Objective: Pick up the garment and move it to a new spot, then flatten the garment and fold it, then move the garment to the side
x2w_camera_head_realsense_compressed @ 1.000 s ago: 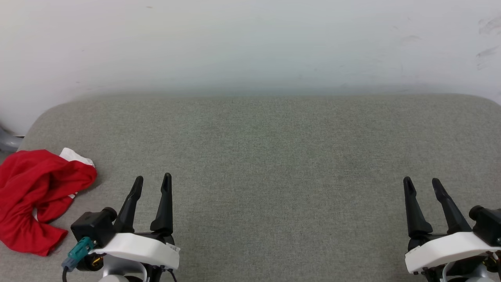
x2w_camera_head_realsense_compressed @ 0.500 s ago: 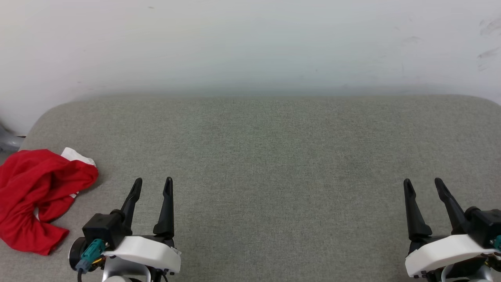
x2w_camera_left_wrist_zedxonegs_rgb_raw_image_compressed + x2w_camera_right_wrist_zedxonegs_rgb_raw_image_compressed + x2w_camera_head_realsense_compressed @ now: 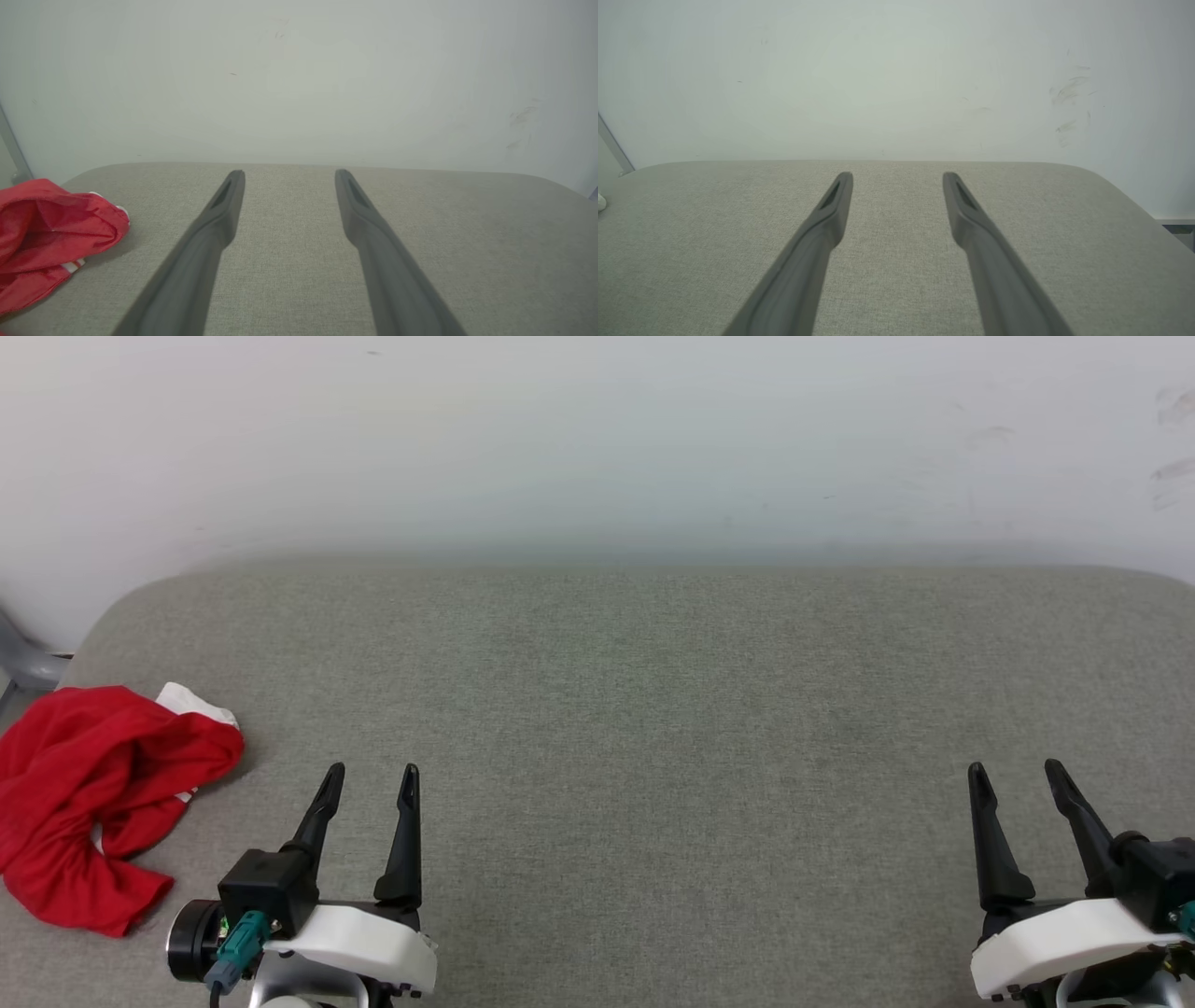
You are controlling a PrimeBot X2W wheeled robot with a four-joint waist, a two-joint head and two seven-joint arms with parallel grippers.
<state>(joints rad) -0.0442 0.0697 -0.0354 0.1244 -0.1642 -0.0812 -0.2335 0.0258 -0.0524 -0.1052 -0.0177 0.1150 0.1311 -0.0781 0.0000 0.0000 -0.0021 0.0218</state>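
The garment (image 3: 89, 798) lies crumpled in a red heap with a bit of white showing, at the left edge of the grey cushioned surface (image 3: 635, 709). In the left wrist view the garment (image 3: 42, 233) sits to the left of the fingers. My left gripper (image 3: 372, 779) hovers open at the lower left, a short way right of the heap and apart from it. At the lower right my right gripper (image 3: 1016, 775) is open too. Both hold nothing. In the wrist views the left gripper (image 3: 288, 179) and right gripper (image 3: 897, 182) point across bare fabric toward the wall.
A pale wall (image 3: 597, 439) rises directly behind the surface. A grey metal bar (image 3: 23, 663) stands at the far left, behind the heap. The surface has rounded back corners and drops off at the right (image 3: 1171, 224).
The head view has shifted slightly, so the scene sits a little right and lower. Both grippers have dropped a little in the picture and the left wrist has turned. The garment lies unmoved.
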